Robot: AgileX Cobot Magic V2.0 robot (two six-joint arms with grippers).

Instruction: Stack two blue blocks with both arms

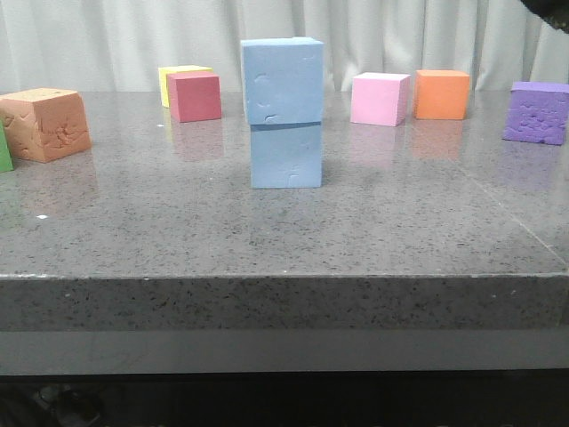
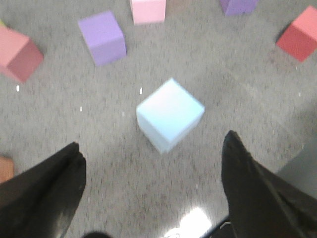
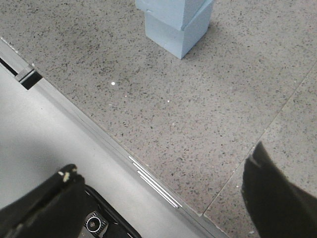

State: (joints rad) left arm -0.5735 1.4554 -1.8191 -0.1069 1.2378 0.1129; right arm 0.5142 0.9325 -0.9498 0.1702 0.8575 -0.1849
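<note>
Two light sky-blue blocks stand stacked at the table's middle: the upper blue block (image 1: pixel 282 80) rests on the lower blue block (image 1: pixel 285 156), turned slightly off its line. In the left wrist view the stack's top (image 2: pixel 171 111) is seen from above, and my left gripper (image 2: pixel 152 144) is open, empty and held apart from it. In the right wrist view the upper block (image 3: pixel 168 10) and lower block (image 3: pixel 178 37) sit far off, and my right gripper (image 3: pixel 163 158) is open and empty over the table's front edge. Only a dark gripper edge shows in the front view, at the top right corner.
Other cubes ring the stack: salmon-orange (image 1: pixel 44 123) at far left, yellow (image 1: pixel 182 76) and red (image 1: pixel 195 96) at back left, pink (image 1: pixel 380 98) and orange (image 1: pixel 441 93) at back right, purple (image 1: pixel 535 112) at far right. The table's front edge (image 1: pixel 284 276) runs across.
</note>
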